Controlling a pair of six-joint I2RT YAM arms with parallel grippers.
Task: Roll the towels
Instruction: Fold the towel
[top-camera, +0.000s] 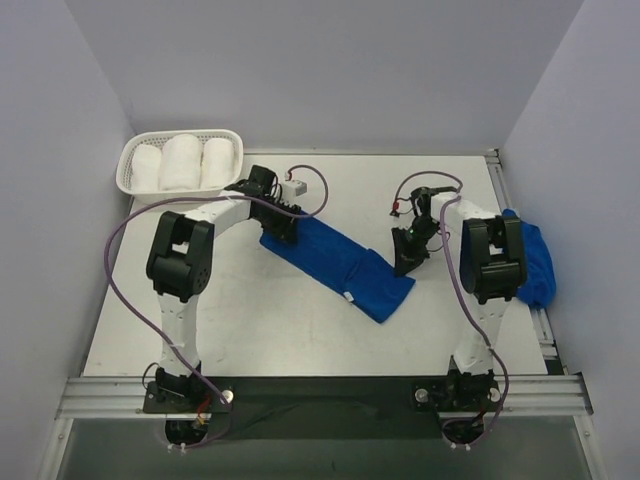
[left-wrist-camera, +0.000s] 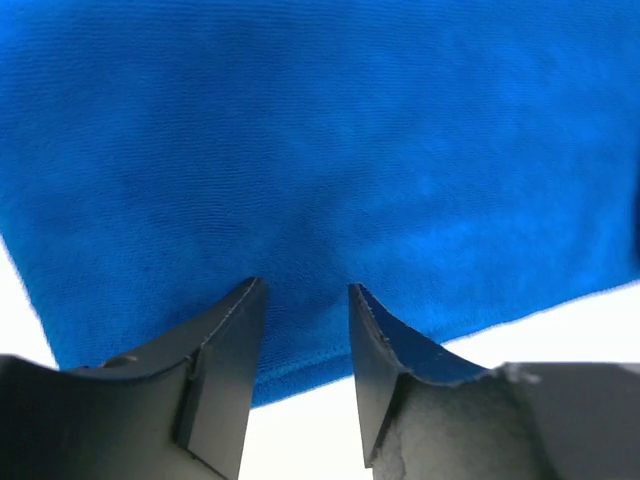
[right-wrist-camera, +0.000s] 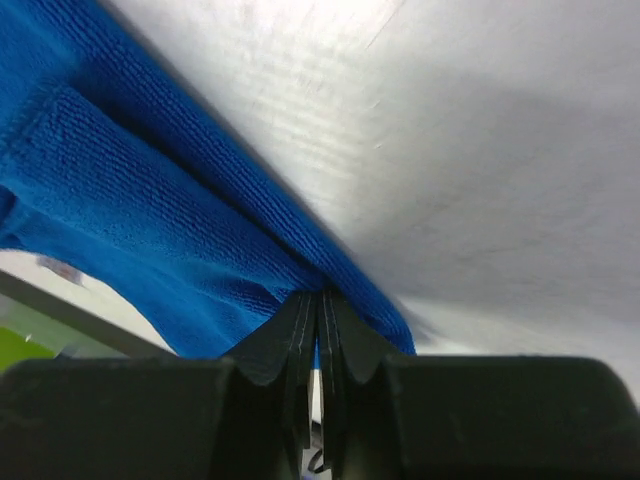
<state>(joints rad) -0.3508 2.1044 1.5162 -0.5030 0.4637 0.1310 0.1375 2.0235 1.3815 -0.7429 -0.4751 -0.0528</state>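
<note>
1. You had the towel (top-camera: 335, 262), a long royal-blue strip, lying on the white table (top-camera: 260, 330). In the overhead frame it ran slantwise from just left of centre down to the right of centre. A crease crossed it near its lower-right end.
2. Your left gripper (top-camera: 283, 228) sat at the strip's upper-left end. In its wrist view the jaws stood apart, released. The two black fingertips (left-wrist-camera: 245, 300) were down at the cloth just inside its near edge. Blue cloth showed flat through the gap, and nothing looked pinched.
3. Your right gripper (top-camera: 407, 258) was at the strip's other end, right of centre in the overhead frame. In its wrist view the jaws were clenched together, grasping the towel. A folded edge of the cloth ran straight into the tips, and a thin blue sliver showed between the pads (right-wrist-camera: 300, 340).
4. A second towel (top-camera: 538, 262), the same blue, lay in a crumpled heap at the right edge of the overhead frame. It sat by the table's side, partly hidden behind your right arm and apart from the strip.
5. A white basket (top-camera: 130, 170) stood in the upper left of the overhead frame. It held three white rolls (top-camera: 182, 162) side by side, near your left arm's wrist but not touching it.
</note>
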